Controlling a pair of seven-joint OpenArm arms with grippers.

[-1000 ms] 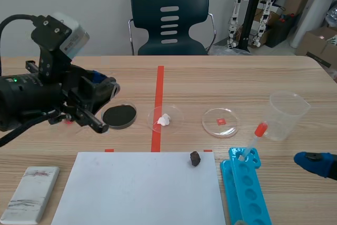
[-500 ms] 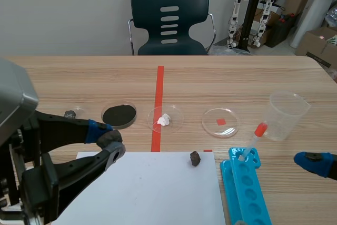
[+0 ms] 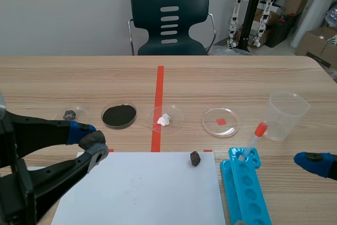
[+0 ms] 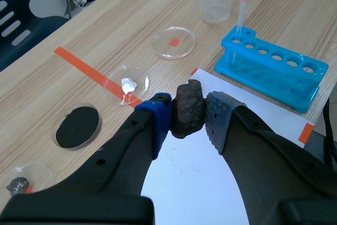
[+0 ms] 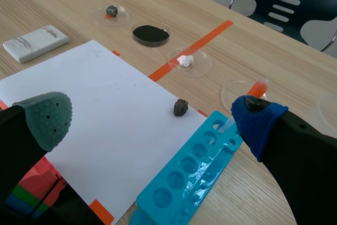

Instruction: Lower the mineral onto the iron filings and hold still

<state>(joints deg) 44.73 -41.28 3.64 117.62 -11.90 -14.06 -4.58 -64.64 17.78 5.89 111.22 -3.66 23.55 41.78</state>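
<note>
While left tool (image 4: 188, 115) clamps one mineral (image 4: 189, 105), right tool (image 5: 154, 119) spread open, four dishes (image 3: 79, 110) (image 3: 104, 116) (image 3: 177, 113) (image 3: 232, 125), two loose stones (image 3: 69, 114) (image 3: 195, 158), one rack (image 3: 245, 189).

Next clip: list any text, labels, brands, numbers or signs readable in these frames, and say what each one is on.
None: no word, number or brand can be read in any view.
white block: only dark scribbled streaks, no letters.
cardboard boxes: a small reddish spot on one, too small to read.
blue rack: no markings seen.
</note>
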